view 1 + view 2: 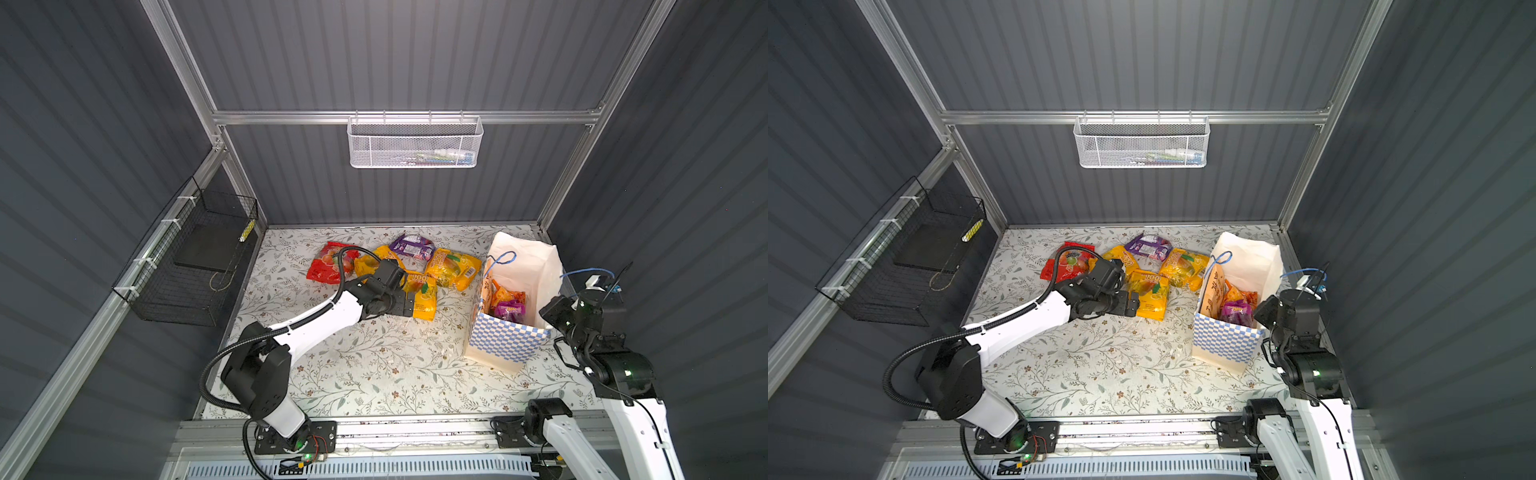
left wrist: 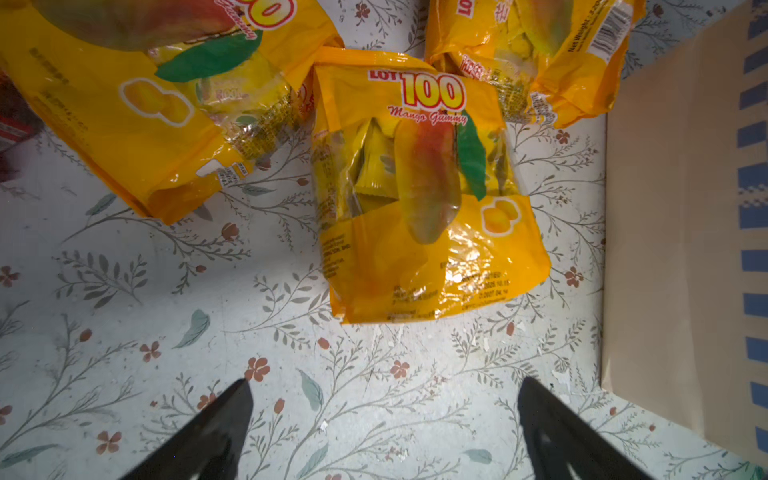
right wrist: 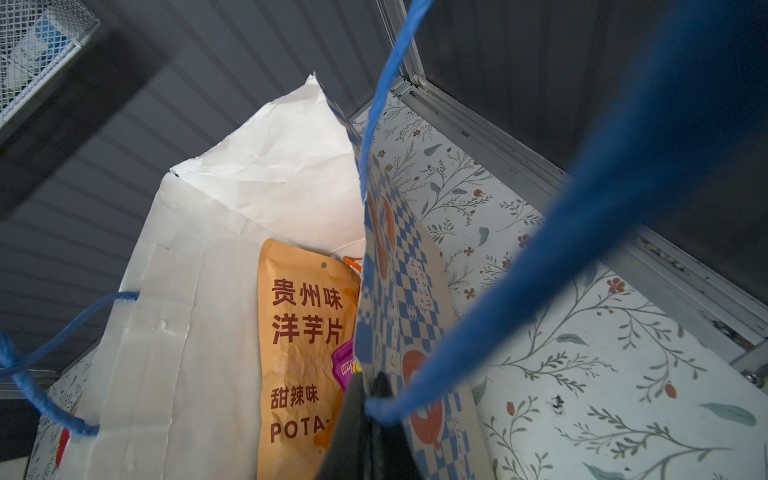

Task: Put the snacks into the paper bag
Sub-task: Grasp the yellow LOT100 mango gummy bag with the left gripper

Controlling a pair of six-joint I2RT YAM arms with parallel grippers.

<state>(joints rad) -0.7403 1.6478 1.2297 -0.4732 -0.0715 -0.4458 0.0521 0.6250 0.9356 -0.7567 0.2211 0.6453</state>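
while the paper bag (image 1: 505,340) is standing at the right of the floral table (image 1: 374,374) in both top views, five snacks (image 1: 453,268) are lying loose near the back — red, purple and three yellow — and the left gripper (image 1: 409,307) is hovering by the nearest yellow packet (image 1: 426,301). in the left wrist view its fingers (image 2: 216,432) are standing wide apart over bare table, just short of that packet. in the right wrist view the right gripper (image 3: 365,401) is pinching the bag's checkered rim, jaws together, while a pale-orange pouch (image 3: 299,332) and a small purple packet (image 3: 343,361) are sitting inside the bag.
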